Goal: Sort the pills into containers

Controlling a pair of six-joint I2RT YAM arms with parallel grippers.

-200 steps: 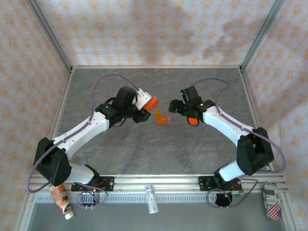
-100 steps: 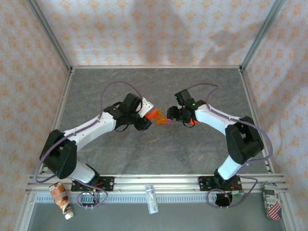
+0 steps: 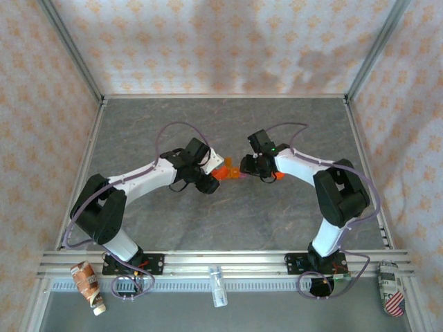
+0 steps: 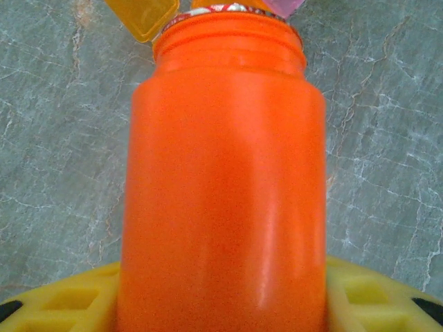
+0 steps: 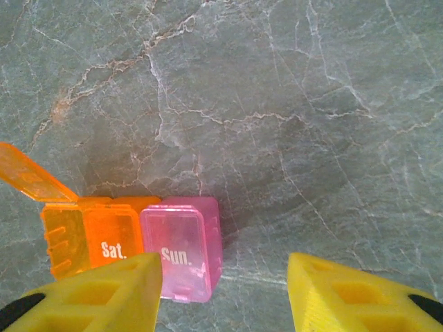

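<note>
My left gripper (image 4: 221,294) is shut on an orange bottle (image 4: 225,173) lying on its side, its yellow fingers (image 4: 62,301) on either flank. The bottle's mouth points at the containers (image 5: 138,249), a joined orange "Sat." and pink "Sun." box on the stone table. The orange lid (image 5: 31,176) next to "Sat." stands open; the pink lid is closed. My right gripper (image 5: 223,270) hangs open just above the table, its left finger (image 5: 104,294) over the box's near edge, the pink half beside it. From above, bottle (image 3: 220,171), containers (image 3: 238,175) and right gripper (image 3: 252,168) meet mid-table. The pills are hidden.
An orange-red piece (image 3: 278,176) lies beside the right wrist. On the front rail sit a small clear vial (image 3: 218,286), a patterned tube (image 3: 88,282) at the left and a printed can (image 3: 390,288) at the right. Patterned walls enclose the grey table (image 3: 221,221).
Both arms have swung inward to the containers. The left one brought the bottle's mouth up against the box; the right gripper came down beside it and its jaws narrowed.
</note>
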